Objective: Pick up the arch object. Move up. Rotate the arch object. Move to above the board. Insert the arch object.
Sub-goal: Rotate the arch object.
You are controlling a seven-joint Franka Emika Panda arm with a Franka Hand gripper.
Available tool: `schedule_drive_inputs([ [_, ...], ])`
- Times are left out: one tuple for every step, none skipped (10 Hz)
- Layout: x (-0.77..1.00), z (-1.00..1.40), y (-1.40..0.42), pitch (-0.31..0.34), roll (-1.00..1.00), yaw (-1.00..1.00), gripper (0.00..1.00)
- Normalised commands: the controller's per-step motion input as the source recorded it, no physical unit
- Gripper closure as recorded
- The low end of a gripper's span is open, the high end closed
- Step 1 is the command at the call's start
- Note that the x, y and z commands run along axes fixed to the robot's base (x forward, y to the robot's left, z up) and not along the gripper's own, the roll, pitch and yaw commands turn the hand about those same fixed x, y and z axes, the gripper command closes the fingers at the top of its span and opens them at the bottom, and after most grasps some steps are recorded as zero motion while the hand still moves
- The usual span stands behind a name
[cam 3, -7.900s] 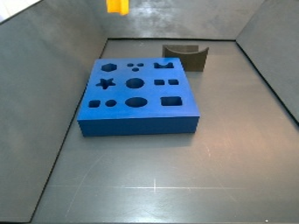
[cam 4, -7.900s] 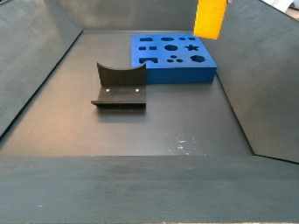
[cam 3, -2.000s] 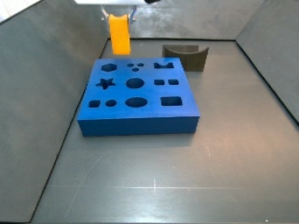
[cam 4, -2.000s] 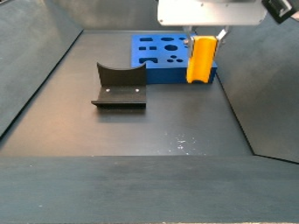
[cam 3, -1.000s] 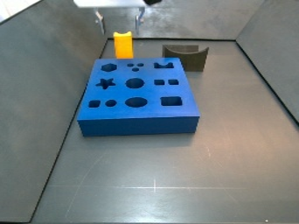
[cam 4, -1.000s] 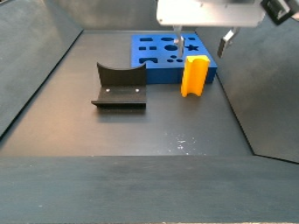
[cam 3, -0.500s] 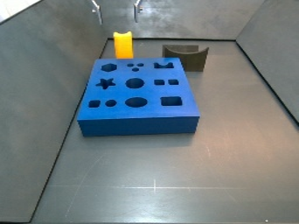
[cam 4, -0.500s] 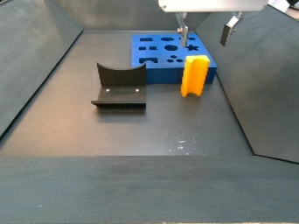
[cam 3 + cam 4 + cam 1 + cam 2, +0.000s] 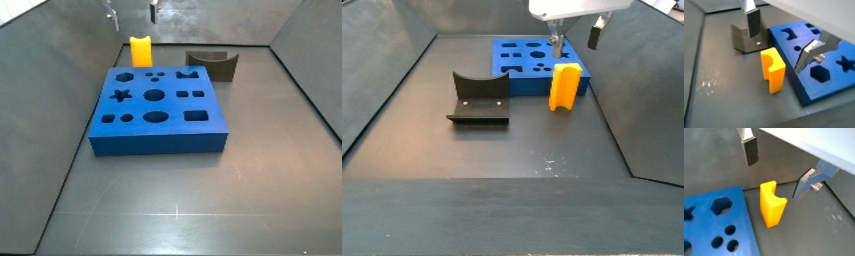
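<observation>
Nearest you in a side view lies the bare grey floor point(image 9: 201, 210), and beyond it the board point(image 9: 158, 110), a thick blue slab resting flat with its star, circle, square and hexagon cut-outs all unfilled. Behind its far edge, toward the left, you see the arch object point(image 9: 140, 50) standing upright on the floor just beside the board, not in any cut-out; a wrist view shows the curved notch in its upper face point(image 9: 772, 70). To the right of it, short of the far wall, stands the fixture point(image 9: 214, 63). Above the arch object hangs the gripper point(image 9: 573, 37), its fingers point(image 9: 751, 22) spread apart and holding nothing, clear of the block.
</observation>
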Motion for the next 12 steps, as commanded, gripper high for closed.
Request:
schedule_drive_inputs([
  [0.03,-0.02,-0.01,-0.003,0.0,1.0,0.0],
  [0.03,-0.02,-0.01,-0.003,0.0,1.0,0.0],
  [0.03,-0.02,-0.01,-0.003,0.0,1.0,0.0],
  [0.03,-0.02,-0.01,-0.003,0.0,1.0,0.0],
  [0.03,-0.02,-0.01,-0.003,0.0,1.0,0.0],
  [0.03,-0.02,-0.01,-0.003,0.0,1.0,0.0],
  [0.03,-0.02,-0.01,-0.003,0.0,1.0,0.0],
  [0.03,-0.02,-0.01,-0.004,0.0,1.0,0.0],
  [0.03,-0.02,-0.01,-0.004,0.0,1.0,0.0],
  [0.03,-0.02,-0.01,-0.004,0.0,1.0,0.0],
  [0.03,-0.02,-0.01,-0.004,0.0,1.0,0.0],
  [0.03,-0.02,-0.01,-0.004,0.0,1.0,0.0],
])
